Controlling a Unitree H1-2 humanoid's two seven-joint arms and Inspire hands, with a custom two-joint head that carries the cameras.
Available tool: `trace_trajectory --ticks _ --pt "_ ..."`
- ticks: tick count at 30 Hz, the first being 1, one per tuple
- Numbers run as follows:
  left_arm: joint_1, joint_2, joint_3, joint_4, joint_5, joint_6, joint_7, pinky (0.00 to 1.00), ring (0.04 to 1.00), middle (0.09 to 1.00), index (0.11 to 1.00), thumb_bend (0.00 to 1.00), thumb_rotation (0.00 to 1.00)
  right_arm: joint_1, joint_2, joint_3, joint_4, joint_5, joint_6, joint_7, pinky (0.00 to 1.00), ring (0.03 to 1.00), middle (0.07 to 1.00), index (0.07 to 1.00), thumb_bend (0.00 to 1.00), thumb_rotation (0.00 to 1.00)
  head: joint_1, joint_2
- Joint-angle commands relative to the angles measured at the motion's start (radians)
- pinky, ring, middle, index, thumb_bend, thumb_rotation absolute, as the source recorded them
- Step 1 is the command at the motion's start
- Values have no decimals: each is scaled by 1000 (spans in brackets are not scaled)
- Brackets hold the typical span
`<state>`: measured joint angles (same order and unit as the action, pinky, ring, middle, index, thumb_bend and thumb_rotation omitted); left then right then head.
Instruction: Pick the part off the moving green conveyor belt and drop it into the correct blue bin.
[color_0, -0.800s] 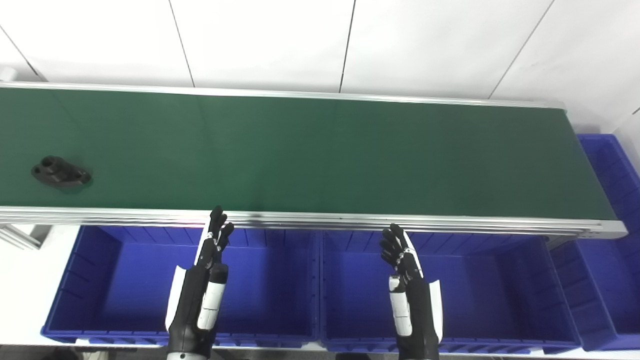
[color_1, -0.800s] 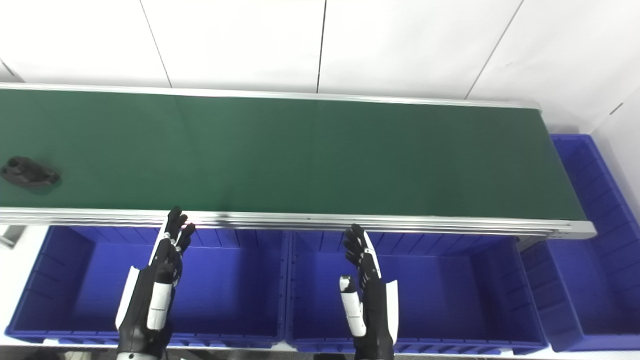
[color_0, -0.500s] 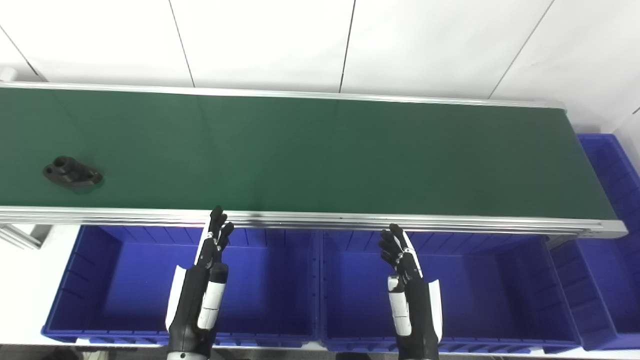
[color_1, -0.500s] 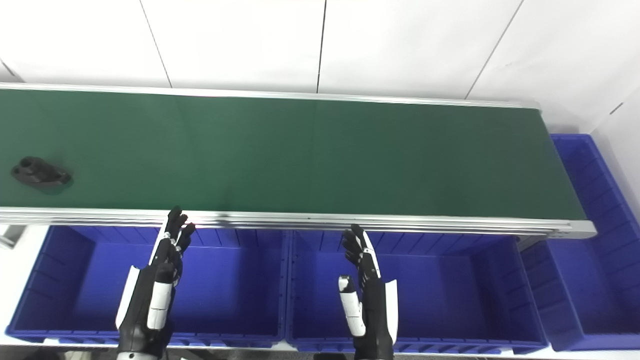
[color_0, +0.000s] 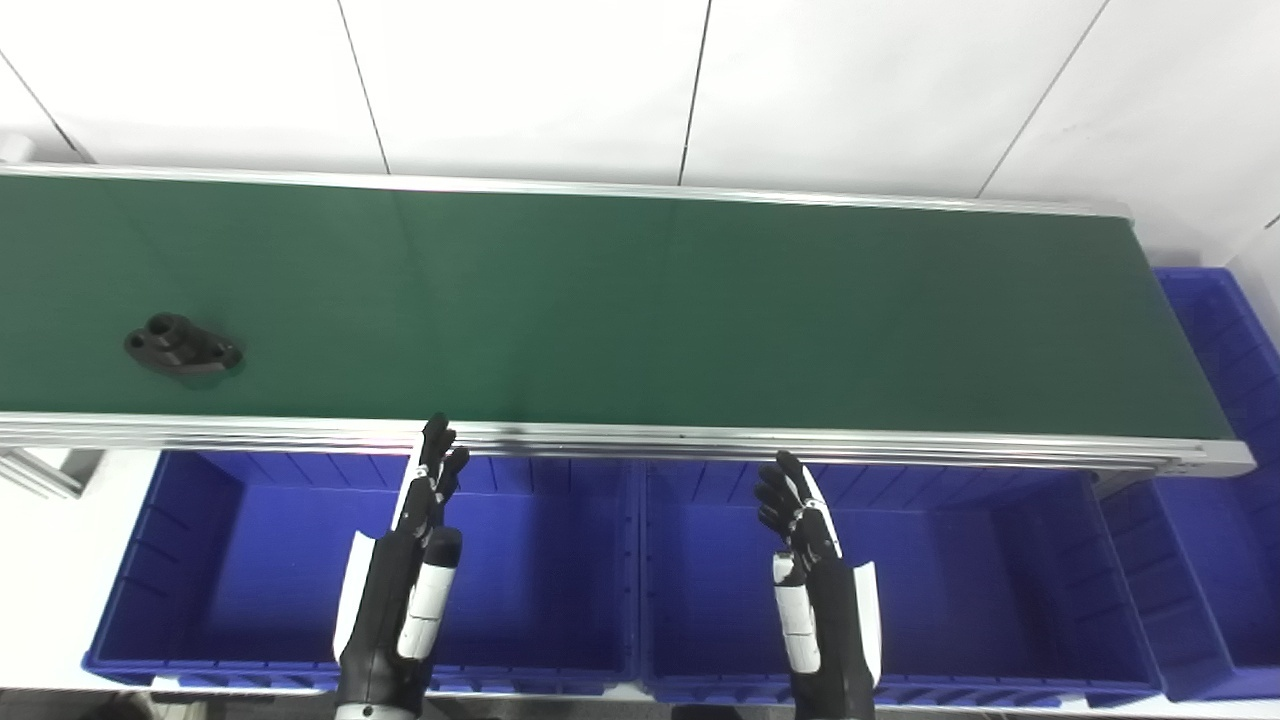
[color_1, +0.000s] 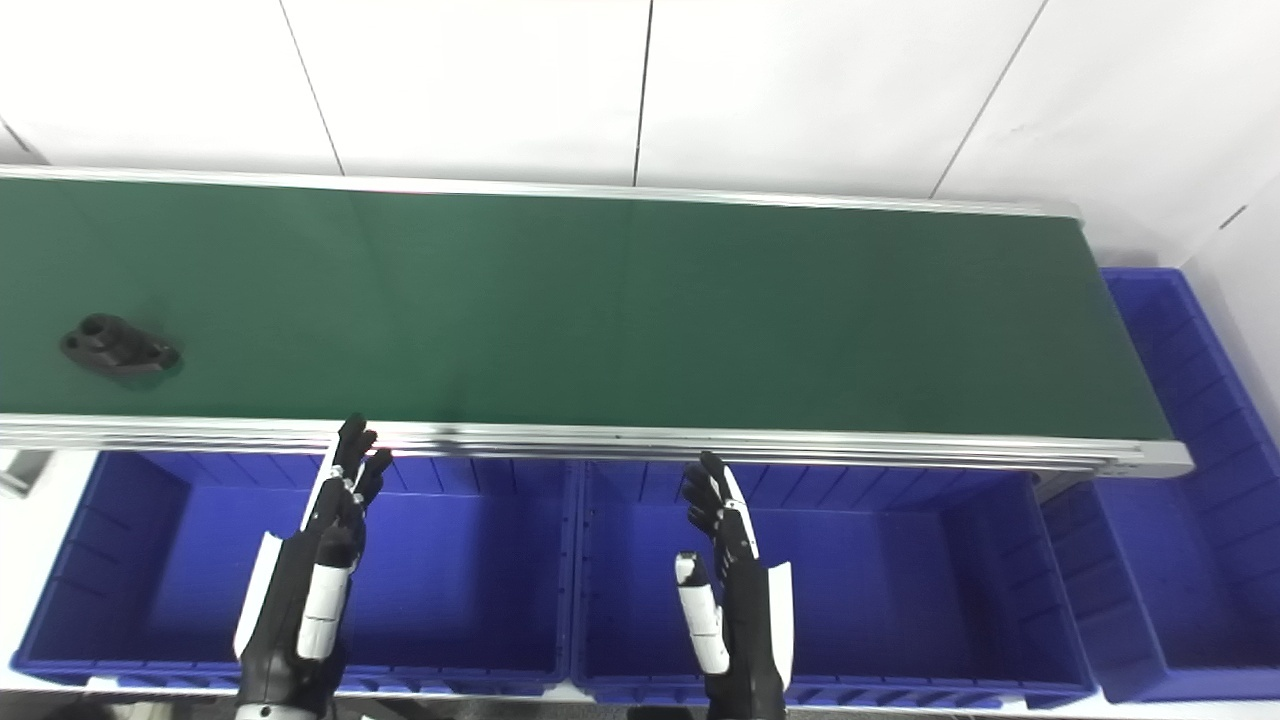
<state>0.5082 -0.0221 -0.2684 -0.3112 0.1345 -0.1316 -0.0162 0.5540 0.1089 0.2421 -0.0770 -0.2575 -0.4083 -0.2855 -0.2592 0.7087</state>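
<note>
A small black part (color_0: 183, 344) with a round boss and a flat flange lies on the green conveyor belt (color_0: 640, 310) at the far left; it also shows in the right eye view (color_1: 119, 345). My left hand (color_0: 405, 580) is open and empty, raised over the left blue bin (color_0: 200, 560), well to the right of the part and in front of the belt's near rail. My right hand (color_0: 815, 580) is open and empty over the middle blue bin (color_0: 1000, 570).
A third blue bin (color_0: 1215, 400) stands past the belt's right end. The belt's aluminium near rail (color_0: 640, 438) runs between the bins and the belt. A white wall stands behind.
The black part has travelled to the right along the belt. Both hands stay almost where they were; the right hand has sunk slightly.
</note>
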Motion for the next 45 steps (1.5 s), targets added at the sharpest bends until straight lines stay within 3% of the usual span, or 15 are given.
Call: trace_trajectory --ticks 1,33,45 --pt "-5 -8 -5 -24 -3 -8 -4 994 967 1000 1000 651 1000 2 27 10 -20 2 -49 7 838 862 878 925 687 1000 1 1" --pt "1 -4 -6 -35 -8 -4 -6 989 961 1000 1000 648 1000 4 27 10 -19 15 -57 15 838 865 875 925 695 1000 -1 -3" --pt "0 -16 -20 31 12 -58 11 970 949 991 1000 624 993 -14 -13 19 20 37 -61 -16 851 864 877 937 655 1000 91 -89"
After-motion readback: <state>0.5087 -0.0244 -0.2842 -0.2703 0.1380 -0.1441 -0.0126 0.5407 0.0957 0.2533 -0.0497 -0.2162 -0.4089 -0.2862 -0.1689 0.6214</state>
